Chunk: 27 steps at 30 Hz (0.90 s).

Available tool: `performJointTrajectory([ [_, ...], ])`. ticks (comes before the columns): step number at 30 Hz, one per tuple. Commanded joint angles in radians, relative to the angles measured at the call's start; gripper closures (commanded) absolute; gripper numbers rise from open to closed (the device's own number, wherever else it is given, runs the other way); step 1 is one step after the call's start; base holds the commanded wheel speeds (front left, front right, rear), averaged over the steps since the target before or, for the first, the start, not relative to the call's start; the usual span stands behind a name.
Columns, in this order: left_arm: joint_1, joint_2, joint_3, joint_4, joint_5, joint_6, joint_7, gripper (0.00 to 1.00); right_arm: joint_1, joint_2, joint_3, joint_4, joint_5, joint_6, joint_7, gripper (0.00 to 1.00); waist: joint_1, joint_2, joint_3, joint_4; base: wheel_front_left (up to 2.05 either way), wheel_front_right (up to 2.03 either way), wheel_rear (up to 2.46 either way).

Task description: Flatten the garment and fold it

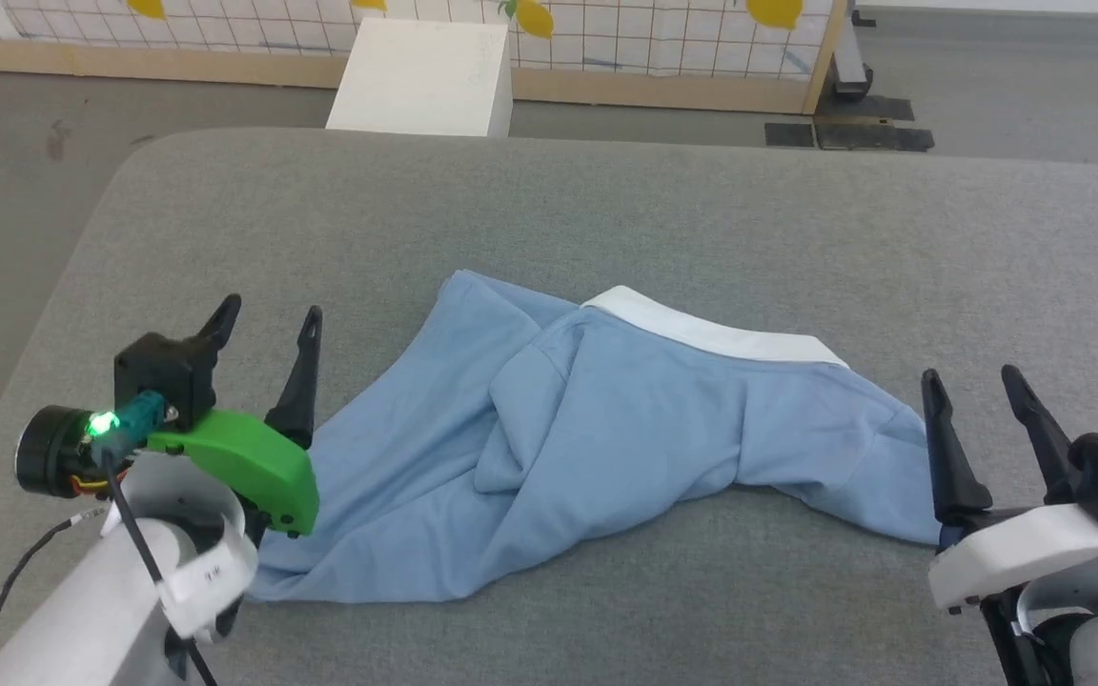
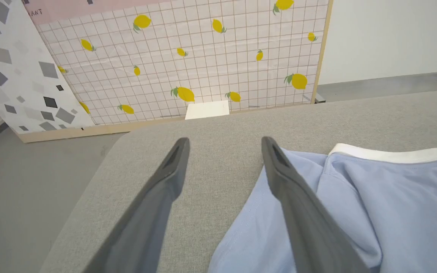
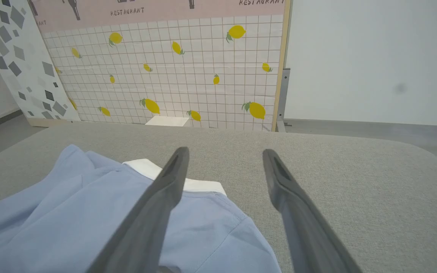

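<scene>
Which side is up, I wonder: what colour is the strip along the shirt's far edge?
White strip on a blue shirt; head view shows it best.

Head downward; wrists low, forward; garment (image 1: 606,429) shared

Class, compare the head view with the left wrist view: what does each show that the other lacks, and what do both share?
Head view, not left wrist view: the open right gripper at the right end of the garment. Left wrist view, not head view: the pale wall and the pink strip atop the lemon panel. Both: the open left gripper, the garment's white band, grey table, white box.
</scene>
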Motion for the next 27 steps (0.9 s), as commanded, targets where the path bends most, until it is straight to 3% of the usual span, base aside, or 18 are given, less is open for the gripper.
performJointTrajectory([
  [1, 0.004, -0.006, -0.007, -0.004, 0.020, -0.008, -0.032, 0.00, 0.011, -0.006, 0.008, -0.007, 0.005, -0.002, 0.008, 0.00, 0.0000, 0.0000, -0.001, -0.002, 0.00, 0.00, 0.00],
  [7, 0.044, -0.031, -0.057, -0.021, 0.064, -0.011, -0.098, 0.00, 0.016, -0.045, 0.047, -0.008, 0.016, -0.002, 0.120, 0.00, 0.0000, 0.0000, 0.022, 0.010, 0.00, 0.00, 0.00],
  [20, 0.003, -0.087, -0.103, -0.013, 0.087, -0.013, -0.103, 0.00, -0.234, -0.272, 0.102, 0.127, 0.131, -0.002, 0.712, 0.00, 0.0000, 0.0000, 0.130, 0.116, 0.00, 0.00, 0.00],
  [27, -0.020, -0.102, -0.104, 0.008, 0.088, -0.014, -0.116, 0.00, -0.303, -0.311, 0.132, 0.240, 0.185, -0.002, 0.835, 0.00, 0.0000, 0.0000, 0.169, 0.167, 0.00, 0.00, 0.00],
])
